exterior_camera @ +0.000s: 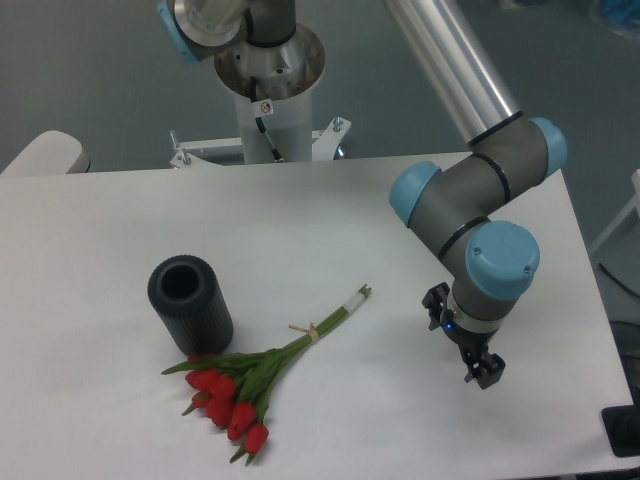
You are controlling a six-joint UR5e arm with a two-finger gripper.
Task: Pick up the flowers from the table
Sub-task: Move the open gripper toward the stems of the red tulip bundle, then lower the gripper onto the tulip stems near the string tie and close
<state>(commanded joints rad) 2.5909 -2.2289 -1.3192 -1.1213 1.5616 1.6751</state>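
Red tulip heads mark the low end of the flowers (262,365), which we see lying flat on the white bench (90,260) near its front edge. The bunch runs on a slant: the blooms sit toward the lower left, the green stems and leaves climb up and to the right, a tan band wraps the stems partway along, and the pale stem ends finish the line at the upper right. Nothing is lifting or touching the bunch from above.

Just beside the blooms, to their upper left, we find a black ribbed vase (190,303) standing upright with its round mouth open toward us. Some of the leaves and one or two red heads reach the foot of the vase; we cannot tell whether they actually touch it.

To the right of the stem ends, clearly apart from them, hangs the end effector (478,370), carried on a grey arm with pale blue joint caps (503,258). It points down and toward the front right of the bench. We see dark finger parts below the wrist, but from this angle we cannot tell whether they are spread or closed. Nothing shows between them.

Behind the bench stands the arm's white pedestal (268,110), and a silver tube section of the arm crosses the upper right.
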